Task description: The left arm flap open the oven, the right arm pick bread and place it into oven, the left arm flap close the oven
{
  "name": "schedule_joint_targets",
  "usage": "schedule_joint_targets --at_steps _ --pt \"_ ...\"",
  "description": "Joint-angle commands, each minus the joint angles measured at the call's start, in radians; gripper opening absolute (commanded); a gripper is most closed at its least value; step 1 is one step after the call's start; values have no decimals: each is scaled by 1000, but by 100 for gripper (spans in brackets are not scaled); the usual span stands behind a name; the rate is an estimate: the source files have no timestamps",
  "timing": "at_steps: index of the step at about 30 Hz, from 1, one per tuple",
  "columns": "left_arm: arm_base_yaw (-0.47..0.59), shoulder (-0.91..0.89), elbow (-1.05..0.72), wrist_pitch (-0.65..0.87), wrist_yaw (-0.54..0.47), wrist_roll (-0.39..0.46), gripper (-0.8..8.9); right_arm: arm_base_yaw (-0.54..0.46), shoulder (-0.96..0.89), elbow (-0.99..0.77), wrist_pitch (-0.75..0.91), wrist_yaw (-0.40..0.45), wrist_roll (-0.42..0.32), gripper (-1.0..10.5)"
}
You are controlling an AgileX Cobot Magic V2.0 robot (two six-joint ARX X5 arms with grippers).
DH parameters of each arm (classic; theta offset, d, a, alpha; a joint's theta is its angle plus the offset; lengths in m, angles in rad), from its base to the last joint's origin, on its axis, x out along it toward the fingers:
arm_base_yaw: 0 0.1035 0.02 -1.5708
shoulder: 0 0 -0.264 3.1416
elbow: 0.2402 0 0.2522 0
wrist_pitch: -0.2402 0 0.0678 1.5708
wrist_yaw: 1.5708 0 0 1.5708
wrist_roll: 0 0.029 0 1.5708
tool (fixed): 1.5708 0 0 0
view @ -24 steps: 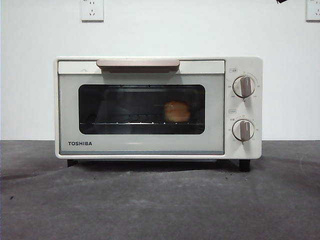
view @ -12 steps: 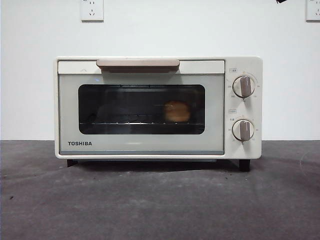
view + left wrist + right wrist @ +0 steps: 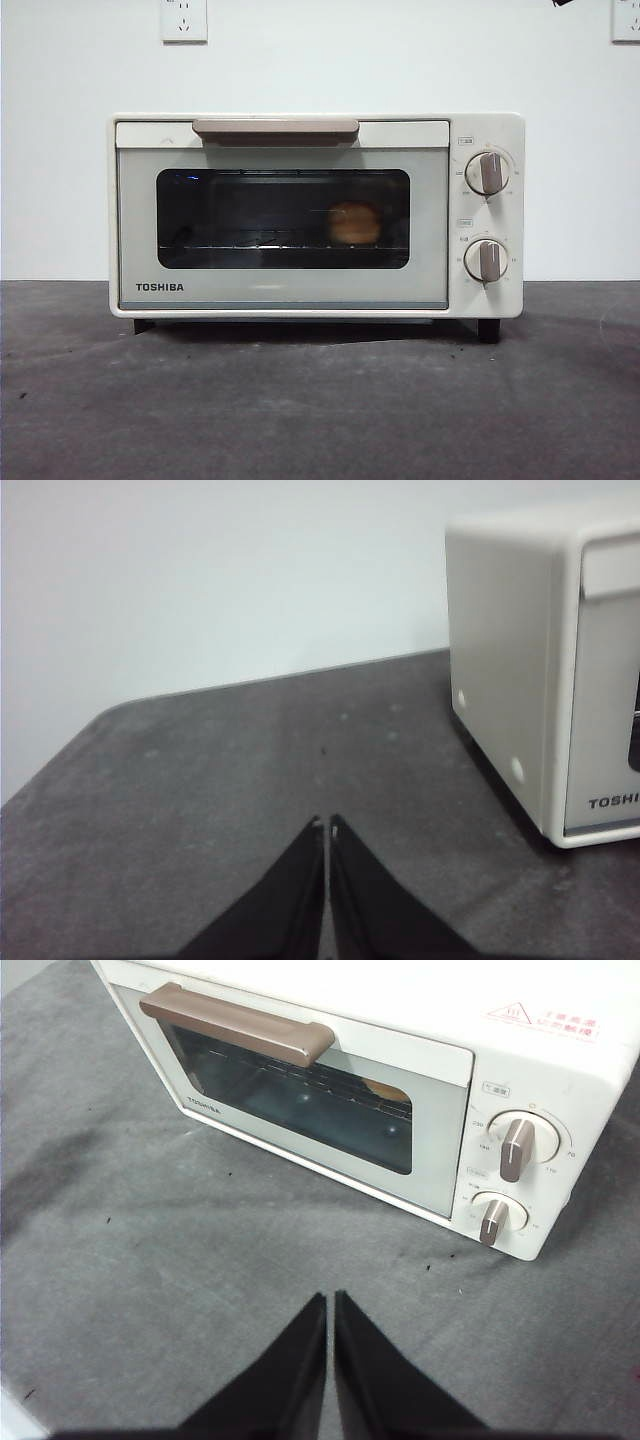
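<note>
1. Front view: one oven fills the middle of the frame, its door shut. One bread sits inside on the rack, right of centre behind the glass. There are two knobs at the right and one handle along the top, its long axis horizontal.
2. Left wrist view: the left gripper has its jaws pressed together and holds nothing. The oven's side is at the right of the frame, apart from the gripper.
3. Right wrist view: the right gripper is also closed and empty, above the table. The oven's front lies in the upper frame, well apart.
4. Judging from this, the task seems complete and no further move is needed.
</note>
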Motion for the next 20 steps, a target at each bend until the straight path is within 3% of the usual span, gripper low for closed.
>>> schedule_joint_targets --at_steps 1,8,12,20 --pt "2 -2 -21 -13 -2 -8 19 10 4 19 11 4 -5 8" --pt "2 -2 -21 -160 -1 -38 19 10 4 19 11 4 -5 8" --pt "2 -2 -21 -157 -1 -125 19 10 4 19 11 4 -5 8" --pt "2 -2 -21 -157 -1 -125 19 10 4 19 11 4 -5 8"
